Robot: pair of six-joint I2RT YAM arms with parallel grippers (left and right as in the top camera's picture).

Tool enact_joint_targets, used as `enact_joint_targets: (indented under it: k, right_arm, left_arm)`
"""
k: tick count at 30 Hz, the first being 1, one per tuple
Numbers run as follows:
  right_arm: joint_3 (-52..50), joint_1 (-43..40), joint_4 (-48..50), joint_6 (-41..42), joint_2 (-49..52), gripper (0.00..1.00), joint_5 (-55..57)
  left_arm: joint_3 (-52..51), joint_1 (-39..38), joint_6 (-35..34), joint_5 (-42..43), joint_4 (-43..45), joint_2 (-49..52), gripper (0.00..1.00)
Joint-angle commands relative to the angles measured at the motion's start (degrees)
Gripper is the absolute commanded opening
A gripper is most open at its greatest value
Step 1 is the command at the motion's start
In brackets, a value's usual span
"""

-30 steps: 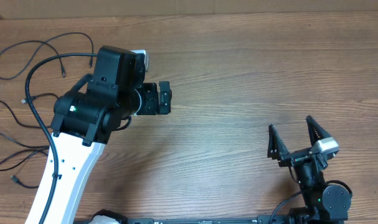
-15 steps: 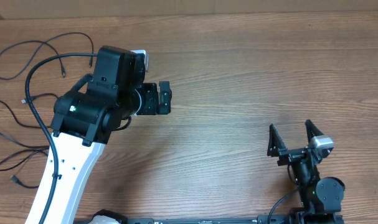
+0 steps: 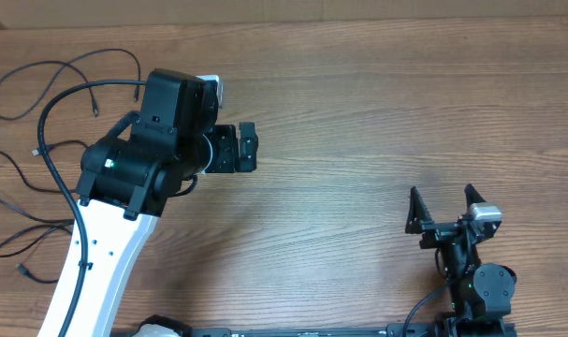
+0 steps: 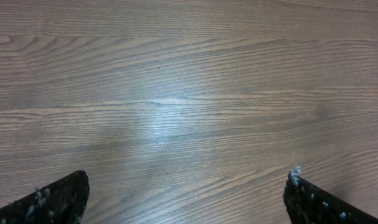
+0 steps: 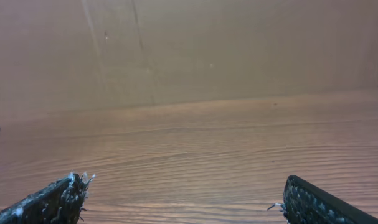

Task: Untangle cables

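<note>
The desk [image 3: 377, 94], a wood-grain surface, is being viewed from above and is taking up the whole field. The left arm [image 3: 124, 178] (white lower link, black upper housing) is being extended over the left half of the desk. The right arm [image 3: 475, 281] is being held low at the near right edge.

The left gripper [image 3: 249, 148] is being held fully spread over bare wood, right of the arm's housing. In the left wrist view only its two fingertips [image 4: 58, 199] are being shown at the bottom corners, with nothing between them. The right gripper [image 3: 442, 198] is likewise being held wide apart and empty. Its two black prongs are being pointed toward the far side of the desk, and in the right wrist view only open desk is being seen between them.

The cables [image 3: 42, 64] are being left loose on the far left of the desk. They are lying in thin black loops and strands beside and partly behind the left arm, well apart from both grippers. Where the strands are crossing cannot be told under the arm.
</note>
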Motion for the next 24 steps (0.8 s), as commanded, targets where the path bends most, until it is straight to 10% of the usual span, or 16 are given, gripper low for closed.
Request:
enact_joint_targets:
  k: [1,24]
  right_arm:
    - [-0.6,-1.3,0.2,-2.2,-0.7,1.0,0.9]
    - [-0.6,-2.0,0.3,-4.1,-0.7,1.0,0.8]
  left_arm:
    - [1.0,-0.1,0.9,-0.3,0.0,0.3,0.99]
    - [1.0,-0.1,0.9,-0.3,0.0,0.3,1.0]
